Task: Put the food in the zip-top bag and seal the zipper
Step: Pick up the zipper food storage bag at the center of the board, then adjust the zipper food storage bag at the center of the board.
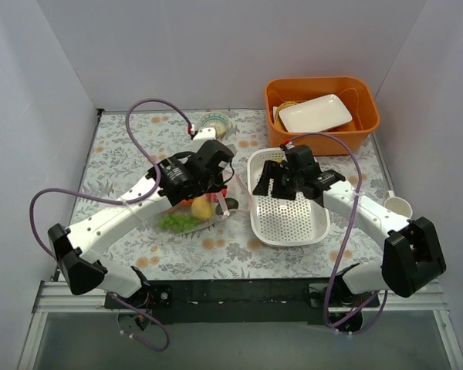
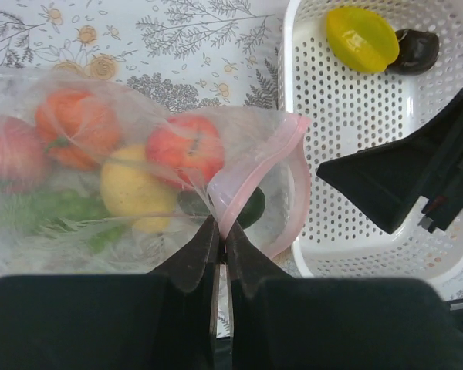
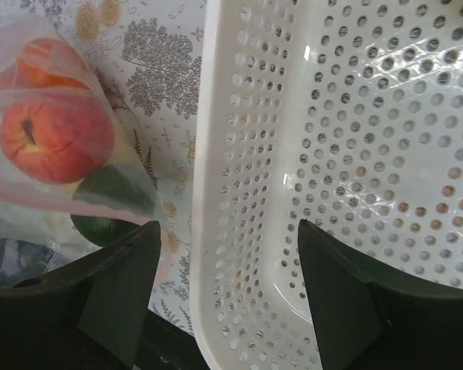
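Observation:
The clear zip-top bag (image 2: pixel 31 85) lies on the flowered table left of the white basket. Through it show red (image 2: pixel 187 148), orange (image 2: pixel 73 123), pink (image 2: pixel 11 150) and yellow (image 2: pixel 135 189) fruits, green grapes (image 2: pixel 46 208) and a dark green avocado (image 2: pixel 251 208) at its mouth. My left gripper (image 2: pixel 218 225) is shut on the pink zipper (image 2: pixel 274 150), pinching the strip between its tips. A second yellow fruit (image 2: pixel 361 37) and a dark item (image 2: pixel 415 50) sit in the basket's far end. My right gripper (image 3: pixel 228 223) hangs open, straddling the basket's left wall, with nothing between its fingers.
The white perforated basket (image 1: pixel 289 235) lies right of the bag (image 1: pixel 187 220). An orange bin (image 1: pixel 366 116) holding a white plate (image 1: pixel 315 113) stands at the back right. A white cup (image 1: pixel 399 206) stands by the right arm, and a small round item (image 1: pixel 214 122) lies at the back.

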Controlling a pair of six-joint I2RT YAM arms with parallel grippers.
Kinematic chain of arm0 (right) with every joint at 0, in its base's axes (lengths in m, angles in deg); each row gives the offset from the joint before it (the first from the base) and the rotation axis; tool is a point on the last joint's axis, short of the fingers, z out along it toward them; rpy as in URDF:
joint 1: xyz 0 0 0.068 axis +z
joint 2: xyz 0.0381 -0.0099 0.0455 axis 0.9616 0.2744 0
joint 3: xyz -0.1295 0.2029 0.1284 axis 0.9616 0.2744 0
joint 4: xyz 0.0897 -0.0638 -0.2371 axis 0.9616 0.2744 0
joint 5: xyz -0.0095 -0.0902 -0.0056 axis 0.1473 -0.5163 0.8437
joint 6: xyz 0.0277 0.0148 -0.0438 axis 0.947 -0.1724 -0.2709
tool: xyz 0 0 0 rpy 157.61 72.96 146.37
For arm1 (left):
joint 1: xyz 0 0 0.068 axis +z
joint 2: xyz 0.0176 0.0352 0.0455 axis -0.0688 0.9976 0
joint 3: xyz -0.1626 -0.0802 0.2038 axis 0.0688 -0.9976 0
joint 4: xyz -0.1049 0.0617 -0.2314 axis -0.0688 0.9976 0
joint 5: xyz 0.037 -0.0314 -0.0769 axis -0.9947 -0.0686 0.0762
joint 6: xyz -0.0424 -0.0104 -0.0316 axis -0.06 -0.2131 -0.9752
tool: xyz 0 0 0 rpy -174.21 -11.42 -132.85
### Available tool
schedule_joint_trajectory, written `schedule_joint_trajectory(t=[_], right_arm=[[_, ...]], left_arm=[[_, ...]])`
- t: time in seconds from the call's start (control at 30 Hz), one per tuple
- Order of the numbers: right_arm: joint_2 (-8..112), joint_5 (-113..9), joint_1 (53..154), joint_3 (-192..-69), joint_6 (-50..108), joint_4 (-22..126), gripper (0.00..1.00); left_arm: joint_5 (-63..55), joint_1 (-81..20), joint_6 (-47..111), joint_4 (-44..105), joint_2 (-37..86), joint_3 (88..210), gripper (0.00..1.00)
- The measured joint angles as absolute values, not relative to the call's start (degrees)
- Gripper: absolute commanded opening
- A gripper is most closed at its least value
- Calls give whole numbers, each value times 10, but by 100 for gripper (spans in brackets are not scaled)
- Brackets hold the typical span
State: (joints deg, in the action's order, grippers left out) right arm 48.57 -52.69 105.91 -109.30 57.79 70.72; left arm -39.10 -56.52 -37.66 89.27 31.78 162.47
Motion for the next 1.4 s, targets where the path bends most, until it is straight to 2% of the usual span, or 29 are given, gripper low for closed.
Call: schedule_joint_trajectory(t=[0.2,0.3,0.57,0.73,1.07,1.17,1.27,1.3,1.37,1.4], right_arm=[[504,-474,1061,-1100,582,668,79],[514,-462,1068,-1115,582,660,75],[481,-477,1098,-1113,593,646,81],[416,-490,1102,-1098,595,637,77],[467,-490,1127,-1098,593,639,66],[487,-489,1130,-1098,593,638,60],[506,-486,1132,-1098,591,637,42],[513,-484,1132,-1098,588,636,26],[524,-479,1132,-1098,583,636,6],[529,-476,1132,-1098,581,636,1]], left_arm=[[-414,-559,-392,913,256,1611,2],[-419,-557,-396,913,240,1596,2],[-419,-555,-401,911,244,1584,3],[-416,-555,-398,903,245,1584,4],[-408,-555,-390,885,260,1584,4],[-405,-555,-390,881,260,1584,4],[-401,-555,-390,880,259,1584,5],[-400,-555,-390,880,259,1584,5],[-398,-555,-390,880,259,1584,7],[-397,-555,-390,879,258,1584,9]])
